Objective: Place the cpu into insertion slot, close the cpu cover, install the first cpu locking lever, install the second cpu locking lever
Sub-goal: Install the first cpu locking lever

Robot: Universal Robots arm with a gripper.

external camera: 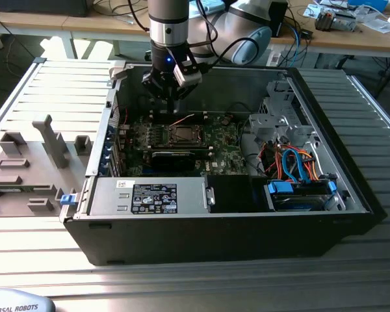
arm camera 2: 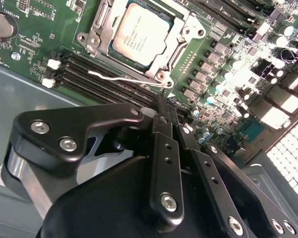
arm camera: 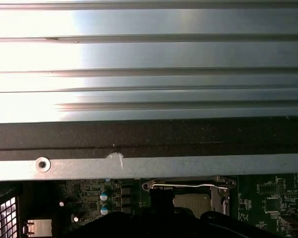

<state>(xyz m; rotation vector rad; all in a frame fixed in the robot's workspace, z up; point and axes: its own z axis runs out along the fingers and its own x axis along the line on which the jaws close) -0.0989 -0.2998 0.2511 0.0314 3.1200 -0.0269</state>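
Just beyond the gripper's [arm camera 2: 165, 106] fingertips in the second wrist view, the cpu [arm camera 2: 140, 33] lies flat in the insertion slot [arm camera 2: 105, 38] on the green motherboard [arm camera 2: 35, 34], its dull silver top facing up; fine print covers that top but is too small to make out. One chip and one socket show. The cpu cover [arm camera 2: 186, 30] is down around the chip, its square window framing the metal top. The chip sits square with the socket and skewed to this view's edges. One thin wire locking lever [arm camera 2: 124, 78] slants along the socket's side nearest the gripper, its free end lifted over the black memory slots [arm camera 2: 97, 79]. The slim black fingers [arm camera 2: 161, 111] stand pressed together with nothing between them, their tips just beside the lever's hinged end. From the exterior view, the gripper [external camera: 171, 97] hangs inside the open computer case [external camera: 351, 188], above the board's socket [external camera: 181, 135].
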